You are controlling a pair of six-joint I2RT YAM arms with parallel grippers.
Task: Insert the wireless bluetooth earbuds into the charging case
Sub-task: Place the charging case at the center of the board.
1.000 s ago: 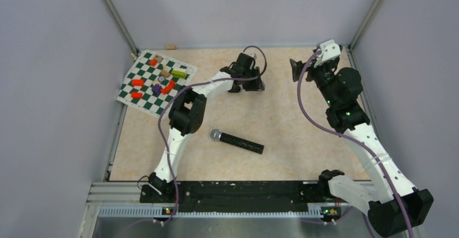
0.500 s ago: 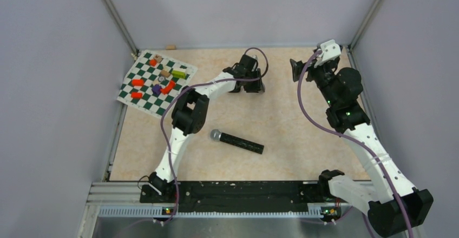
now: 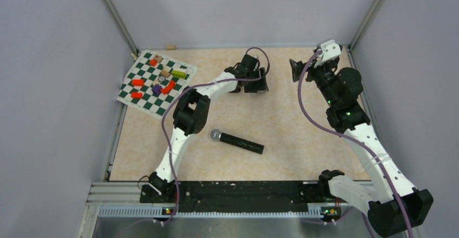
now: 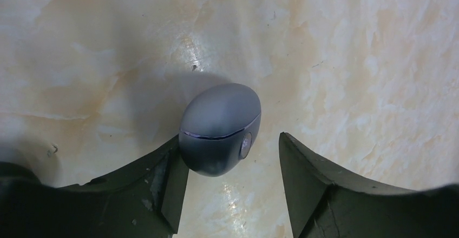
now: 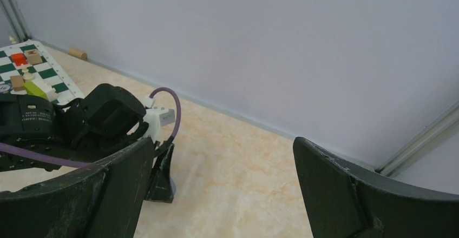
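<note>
The charging case point(image 4: 219, 127) is a closed, grey-purple egg shape lying on the marbled tabletop. My left gripper point(image 4: 231, 150) stands over it at the back middle of the table point(image 3: 258, 84). Its jaws are open: the left finger point(image 4: 162, 184) touches the case's side, while the right finger point(image 4: 314, 184) stands apart from it. My right gripper point(image 3: 295, 69) hovers wide open at the back right, nothing between its fingers point(image 5: 223, 151). In the right wrist view the left arm's wrist point(image 5: 103, 119) shows. The earbuds are out of view.
A black microphone point(image 3: 236, 141) lies in the middle of the table. A green-and-white chequered mat point(image 3: 145, 104) with several small coloured blocks sits at the back left. Grey walls enclose the table on three sides.
The left gripper's jaws have parted from a closed stance around the case, and its wrist has shifted slightly right. The right arm has not moved.
</note>
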